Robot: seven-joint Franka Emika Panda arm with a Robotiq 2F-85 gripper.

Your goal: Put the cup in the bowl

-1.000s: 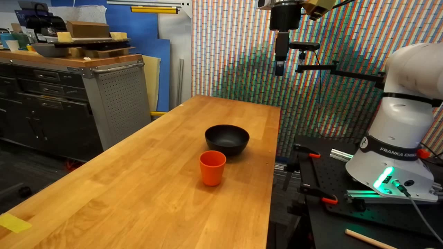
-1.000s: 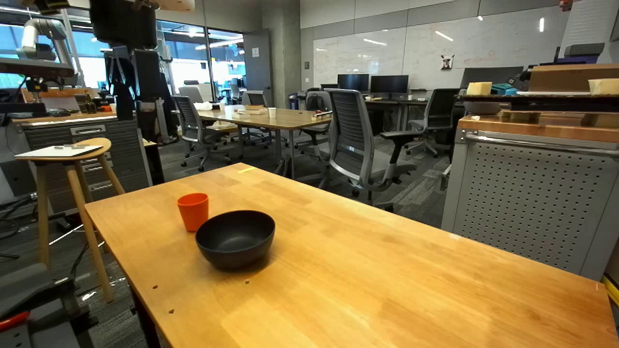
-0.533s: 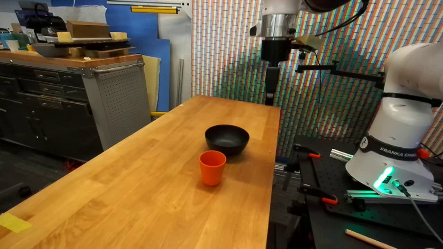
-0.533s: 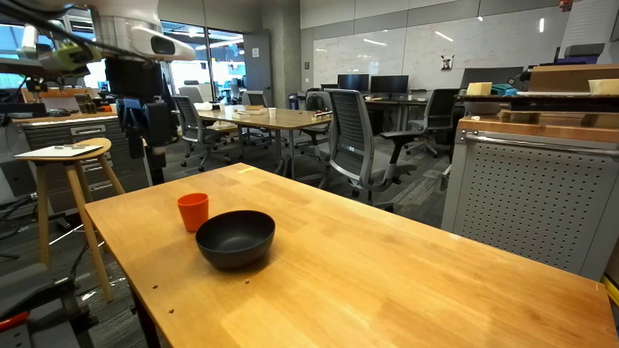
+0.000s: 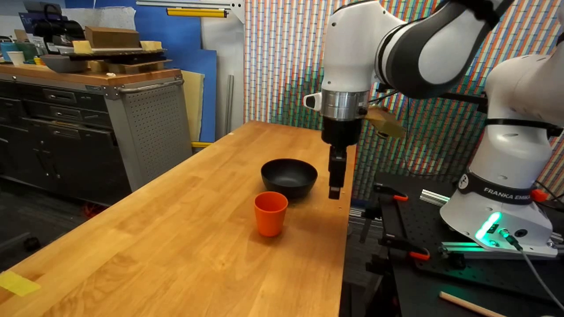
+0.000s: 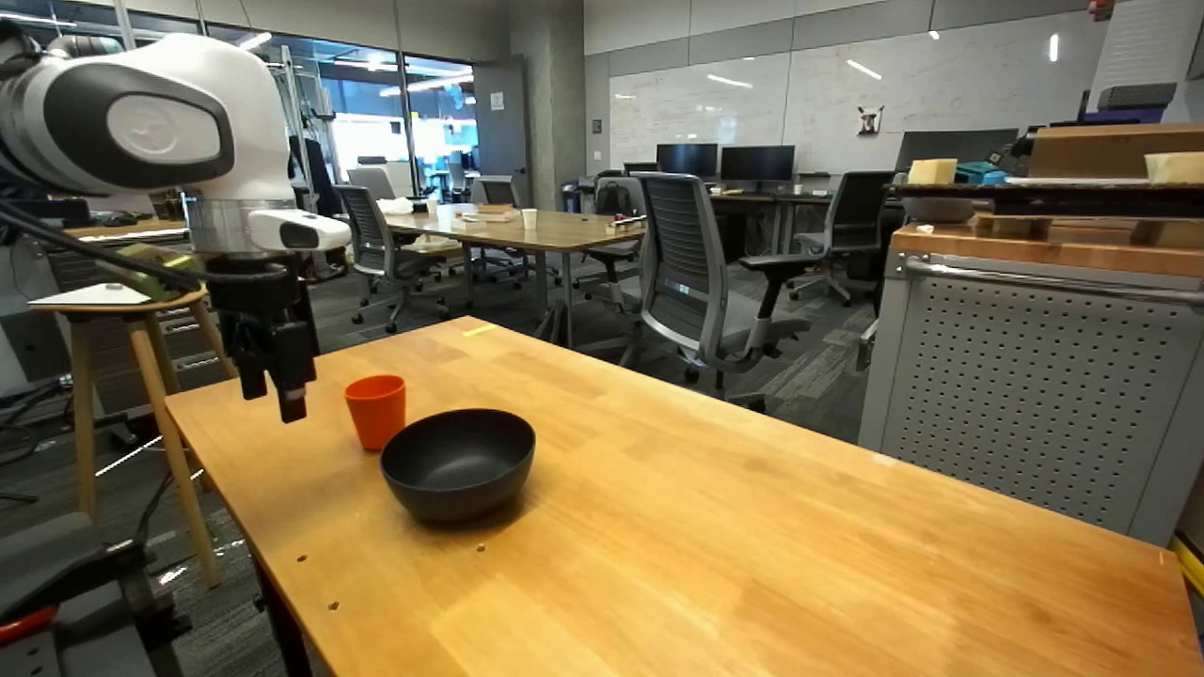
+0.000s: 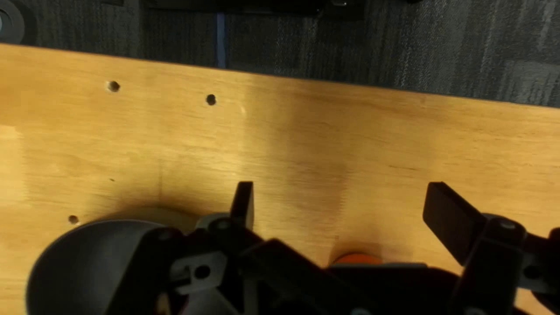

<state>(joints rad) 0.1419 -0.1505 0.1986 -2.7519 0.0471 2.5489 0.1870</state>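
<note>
The orange-red cup [image 5: 270,219] stands upright on the wooden table, close beside the black bowl [image 5: 288,185]. Both also show in an exterior view, the cup [image 6: 376,416] behind and left of the bowl [image 6: 458,495]. The bowl looks empty. My gripper [image 5: 335,193] points down above the table near its robot-side edge, apart from both things. In the wrist view my gripper [image 7: 337,192] has its fingers wide apart with only table between them. There the cup [image 7: 358,258] shows as a thin orange sliver, mostly hidden by the gripper body. The bowl [image 7: 87,267] is partly hidden behind the left finger.
The wooden table [image 5: 198,229] has a long edge near the robot base [image 5: 498,202]. A strip of yellow tape [image 5: 18,283] lies at one table end. A wooden stool [image 6: 179,291] and an office chair [image 6: 687,273] stand beyond the table.
The arm and gripper have come down from high up to just above the table, and moved nearer the cup and bowl. The cup and bowl have not moved.
</note>
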